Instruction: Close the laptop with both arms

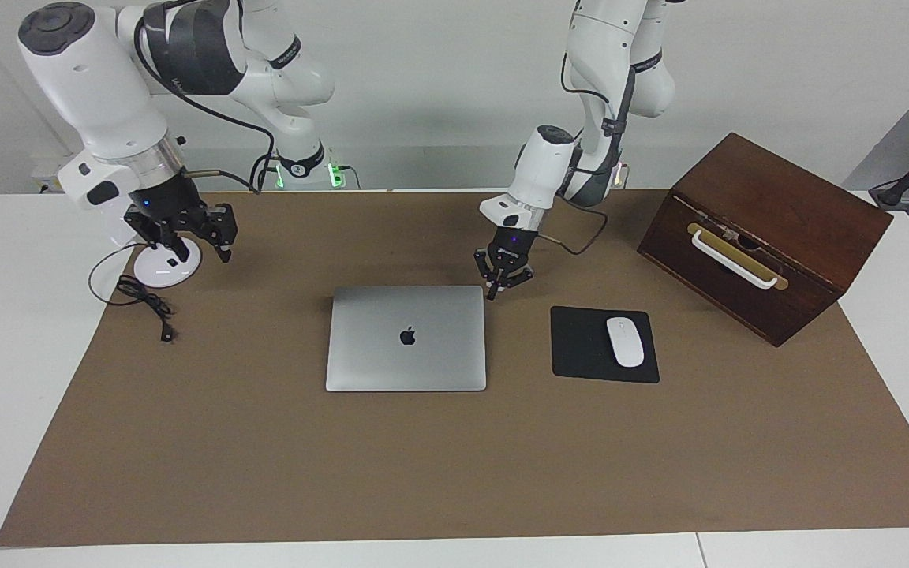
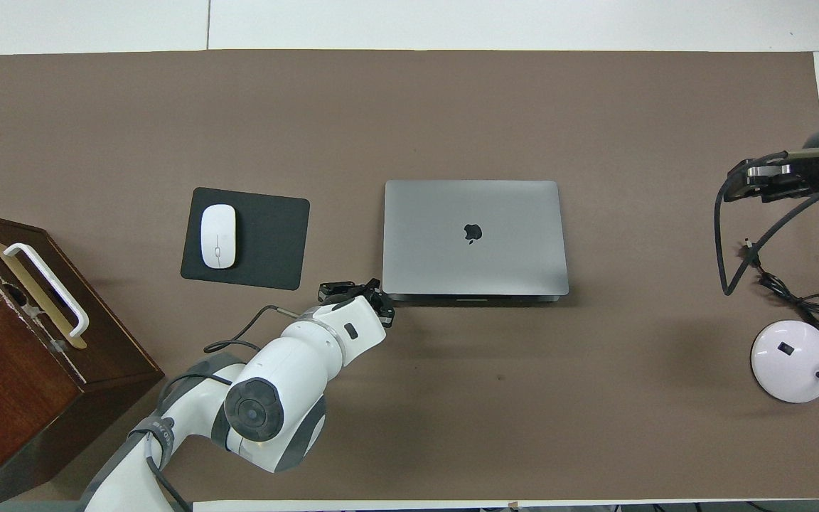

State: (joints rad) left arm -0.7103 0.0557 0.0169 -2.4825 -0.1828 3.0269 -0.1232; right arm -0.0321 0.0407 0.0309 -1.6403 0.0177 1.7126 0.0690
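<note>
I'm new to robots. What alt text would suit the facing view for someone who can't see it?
A closed silver laptop lies flat on a brown mat. The left claw hangs shut over its corner; the right claw, open, hangs above a white round base.

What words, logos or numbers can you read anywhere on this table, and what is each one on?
No readable words or numbers anywhere.
Apple logo, a sign and not text: on the closed lid of the laptop.
Small dark square mark on the white round base at the right arm's end of the table: too small to read.
The mouse, mouse pad and wooden box show no lettering.
</note>
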